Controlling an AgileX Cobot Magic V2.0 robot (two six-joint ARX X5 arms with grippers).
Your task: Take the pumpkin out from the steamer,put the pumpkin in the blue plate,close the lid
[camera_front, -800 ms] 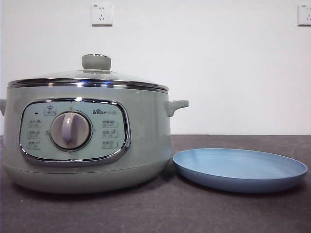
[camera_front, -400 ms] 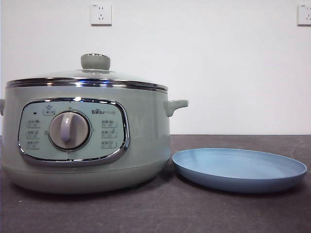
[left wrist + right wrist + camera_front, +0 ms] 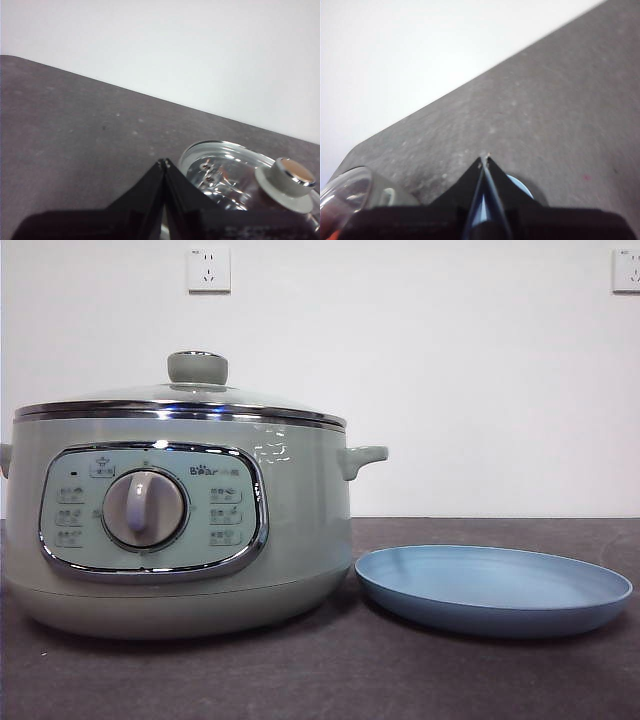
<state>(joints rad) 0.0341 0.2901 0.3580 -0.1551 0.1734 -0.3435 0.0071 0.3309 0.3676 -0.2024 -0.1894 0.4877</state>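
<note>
The steamer (image 3: pixel 180 530) stands at the left of the front view, pale grey-green with a central dial. The lid (image 3: pixel 180 400) sits shut on it, its knob (image 3: pixel 197 367) on top. The lid also shows in the left wrist view (image 3: pixel 225 170) and at the edge of the right wrist view (image 3: pixel 342 192). The blue plate (image 3: pixel 494 588) lies bare to the steamer's right. The pumpkin is hidden; only an orange-red sliver (image 3: pixel 331 234) shows under the glass. My left gripper (image 3: pixel 164 161) is shut and empty, above and beside the lid. My right gripper (image 3: pixel 485 159) is shut and empty above the plate (image 3: pixel 521 189).
The dark grey table (image 3: pixel 320 680) runs to a white wall with two sockets (image 3: pixel 208 269). The steamer's side handle (image 3: pixel 362 457) sticks out toward the plate. No arm shows in the front view.
</note>
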